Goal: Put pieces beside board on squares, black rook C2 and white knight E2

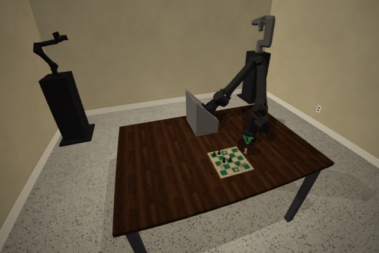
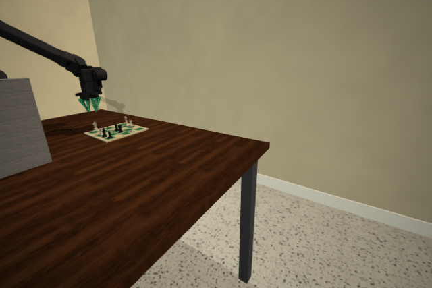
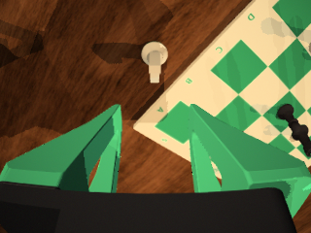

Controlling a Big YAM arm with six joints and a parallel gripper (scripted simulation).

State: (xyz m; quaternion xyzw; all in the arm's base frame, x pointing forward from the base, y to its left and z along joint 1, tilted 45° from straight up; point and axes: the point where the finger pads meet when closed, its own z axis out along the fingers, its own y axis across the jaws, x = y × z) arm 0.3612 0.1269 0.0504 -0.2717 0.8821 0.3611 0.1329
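Note:
The small green-and-cream chessboard [image 1: 230, 162] lies on the dark wooden table, with several black and white pieces standing on it. A white piece [image 1: 246, 150], which looks like the white knight, stands upright on the wood just off the board's far right edge. It also shows in the exterior view [image 2: 94, 125] and in the wrist view [image 3: 155, 58]. My gripper [image 1: 247, 140] hangs above the table a little behind that piece, off the board's corner. Its green fingers stand apart with nothing between them. A black piece [image 3: 294, 126] stands on the board at the wrist view's right edge.
A grey wedge-shaped block [image 1: 200, 115] stands on the table behind the board, close to my arm's base. A black pedestal with a second arm [image 1: 66, 106] stands on the floor at the left. The table's front edge is near the board.

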